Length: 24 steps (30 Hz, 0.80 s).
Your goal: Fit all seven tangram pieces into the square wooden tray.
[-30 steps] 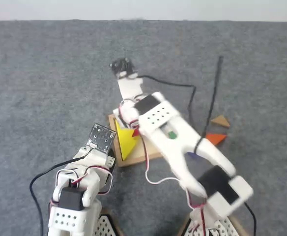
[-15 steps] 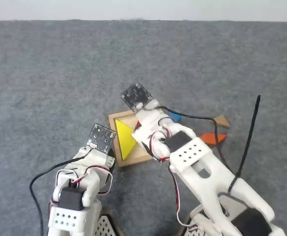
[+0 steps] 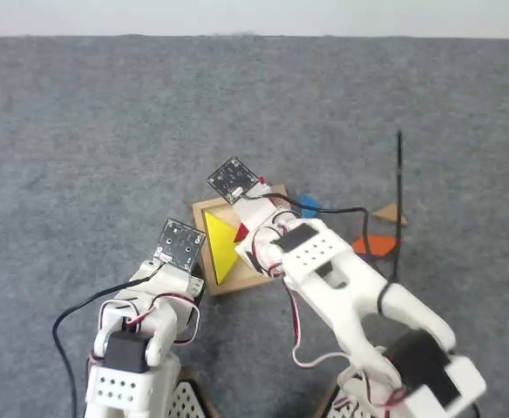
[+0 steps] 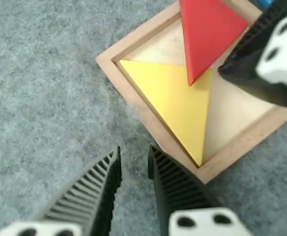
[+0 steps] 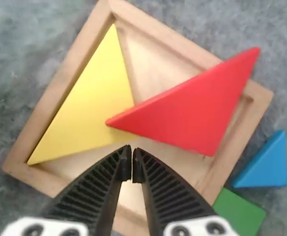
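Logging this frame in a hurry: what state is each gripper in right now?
Left gripper: slightly open, empty, beside the tray.
Right gripper: shut, holding nothing, tips by the red triangle.

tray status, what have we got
Right claw shut, empty, over tray. Left claw open over carpet beside it. Yellow triangle seated; red triangle askew, lapping yellow and rim. Blue triangle, green piece outside.

Robotics test bench, in a lab or a hobby room; which one cannot be told. Grey felt covering across the table. Pale wall at 12 o'clock. White plastic left arm and right arm at 6 o'clock, with exposed wiring and a loose black cable. Wooden tray at centre.
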Each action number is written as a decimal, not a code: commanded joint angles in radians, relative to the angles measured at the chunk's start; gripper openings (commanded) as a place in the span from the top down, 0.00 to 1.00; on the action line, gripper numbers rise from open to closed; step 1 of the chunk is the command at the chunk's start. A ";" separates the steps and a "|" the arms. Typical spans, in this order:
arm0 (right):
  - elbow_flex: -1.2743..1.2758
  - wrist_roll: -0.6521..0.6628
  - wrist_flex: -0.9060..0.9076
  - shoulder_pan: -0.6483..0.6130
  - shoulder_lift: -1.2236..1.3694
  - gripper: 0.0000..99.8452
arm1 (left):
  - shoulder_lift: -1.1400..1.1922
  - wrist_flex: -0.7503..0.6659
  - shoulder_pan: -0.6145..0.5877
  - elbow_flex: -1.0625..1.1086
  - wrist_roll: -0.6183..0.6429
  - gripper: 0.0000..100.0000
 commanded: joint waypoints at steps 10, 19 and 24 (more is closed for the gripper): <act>-0.192 0.012 -0.015 0.018 0.150 0.99 | 0.002 0.005 0.000 -0.007 0.014 0.91; -0.267 0.012 -0.015 0.010 0.196 0.99 | 0.002 0.005 0.000 -0.007 0.014 0.91; -0.301 0.012 -0.015 0.010 0.199 0.99 | 0.002 0.005 0.000 -0.007 0.014 0.91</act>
